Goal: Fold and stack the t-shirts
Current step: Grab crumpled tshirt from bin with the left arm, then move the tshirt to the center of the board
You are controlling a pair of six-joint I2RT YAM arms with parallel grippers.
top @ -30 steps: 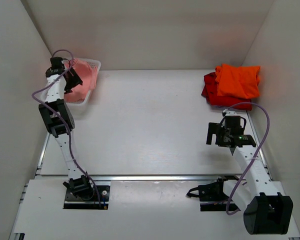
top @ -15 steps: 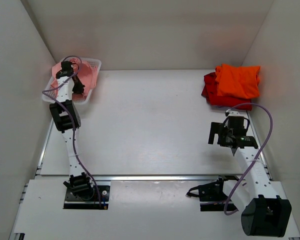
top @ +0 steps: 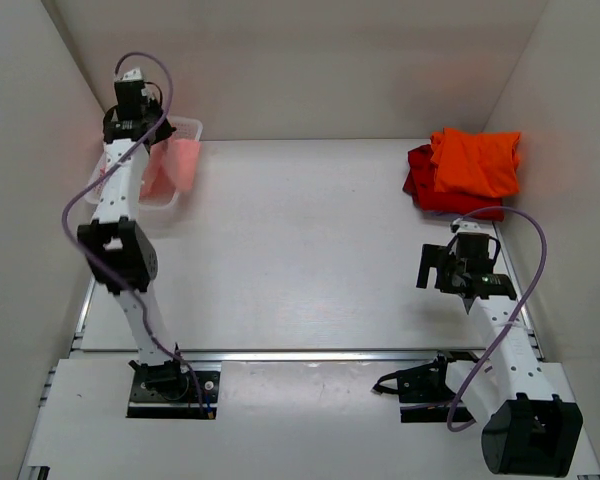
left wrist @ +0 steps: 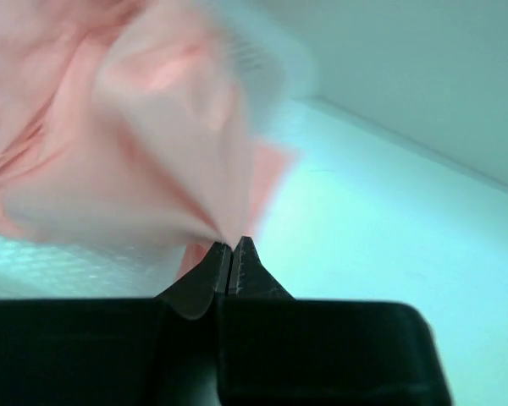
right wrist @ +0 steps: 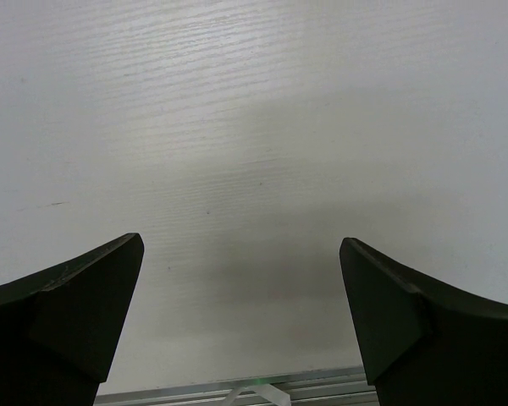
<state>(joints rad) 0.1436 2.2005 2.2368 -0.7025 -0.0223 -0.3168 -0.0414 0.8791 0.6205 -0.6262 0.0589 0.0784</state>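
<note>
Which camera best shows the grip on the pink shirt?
Left wrist: the pink shirt fills the upper left, blurred, pinched in the shut left end effector. Top external shows it small, hanging at the basket, partly behind the arm. Right wrist shows only table.

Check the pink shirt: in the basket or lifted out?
Partly out: left gripper, shut on the pink shirt, holds it up; lower end hangs in the basket.
</note>
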